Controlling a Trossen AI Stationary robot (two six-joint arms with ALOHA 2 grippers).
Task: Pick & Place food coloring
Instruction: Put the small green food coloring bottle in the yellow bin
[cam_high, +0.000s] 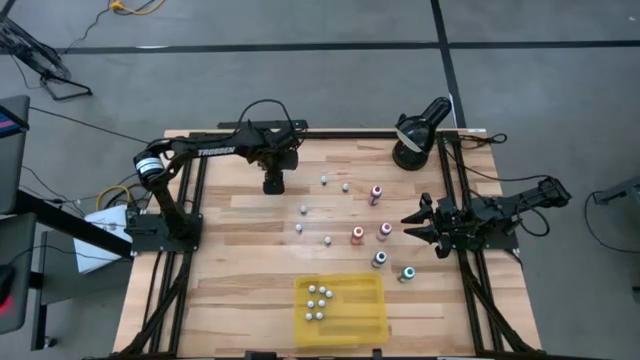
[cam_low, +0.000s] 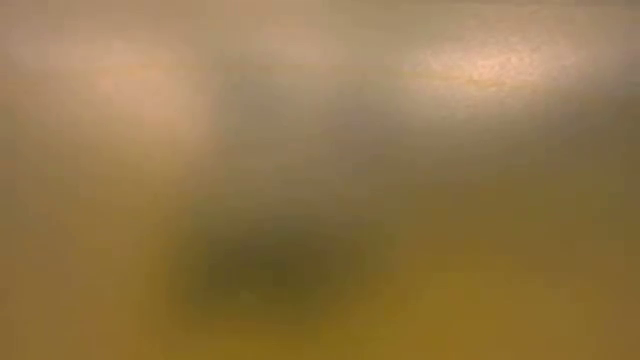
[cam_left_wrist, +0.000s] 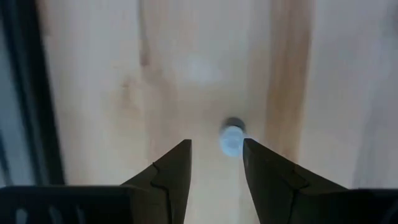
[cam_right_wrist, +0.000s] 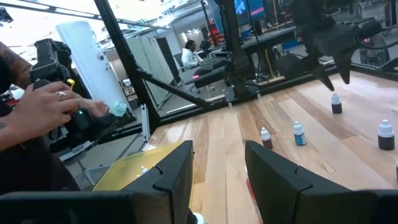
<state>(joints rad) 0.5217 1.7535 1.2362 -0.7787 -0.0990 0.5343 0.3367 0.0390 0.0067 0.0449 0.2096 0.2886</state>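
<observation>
The food coloring is a scatter of tiny bottles standing on the wooden table (cam_high: 240, 250), among them a white-capped one (cam_high: 304, 210) and a red-capped one (cam_high: 357, 235). Several more lie in the yellow tray (cam_high: 372, 318) at the near edge. My left gripper (cam_high: 273, 187) points down at the table's far left, open. In the left wrist view a white-capped bottle (cam_left_wrist: 231, 138) stands just beyond its fingertips (cam_left_wrist: 216, 155), close to one finger; whether it touches, I cannot tell. The right wrist view shows this bottle (cam_right_wrist: 336, 102) below that gripper (cam_right_wrist: 336, 78). My right gripper (cam_high: 420, 225) waits open at the right edge.
A black lamp-like device (cam_high: 415, 135) stands at the far right corner. Black frame rails run along both table sides. In the right wrist view a person's hand (cam_right_wrist: 43, 106) holds a device beyond the table's edge. The low view is blurred throughout.
</observation>
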